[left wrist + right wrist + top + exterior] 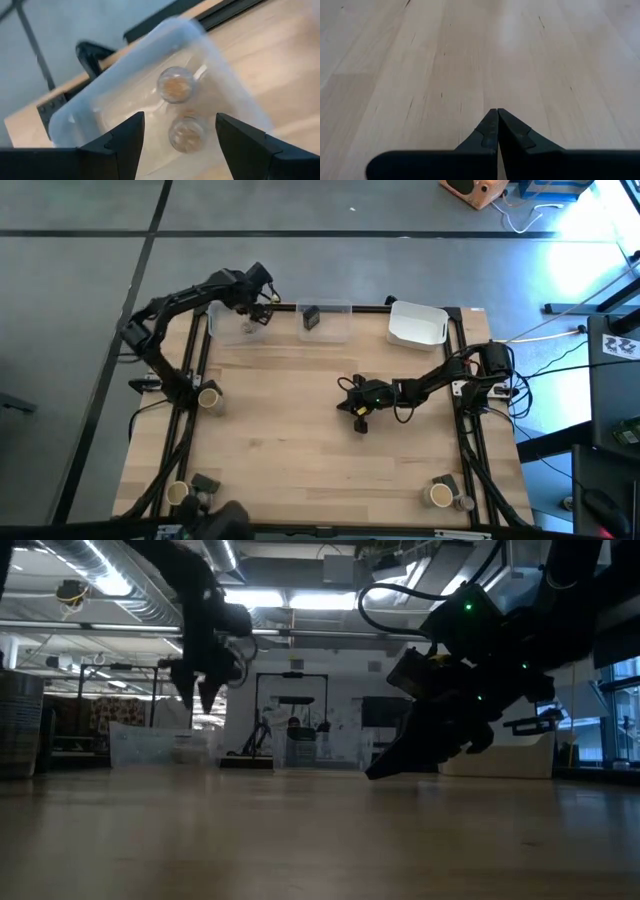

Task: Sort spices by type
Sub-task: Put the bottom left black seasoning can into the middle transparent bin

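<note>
My left gripper (180, 117) is open above the left clear tub (238, 322) at the table's far edge. Two small round jars (175, 85) (186, 134) stand on that tub's floor, below and between the fingers. A dark grey block (310, 317) sits in the middle clear tub. My right gripper (497, 111) is shut and holds nothing. It slants down close over the bare wood at the table's middle (360, 420). Tan cylinders stand at the left edge (208, 398) and at the near corners (177, 493) (440, 495).
A white tub (417, 323) stands at the far right. Dark blocks (205, 481) (447, 481) and a small jar (463, 502) sit by the near corners. Black frame rails run along the table's left and right sides. Bare wood spreads across the table's middle and near part.
</note>
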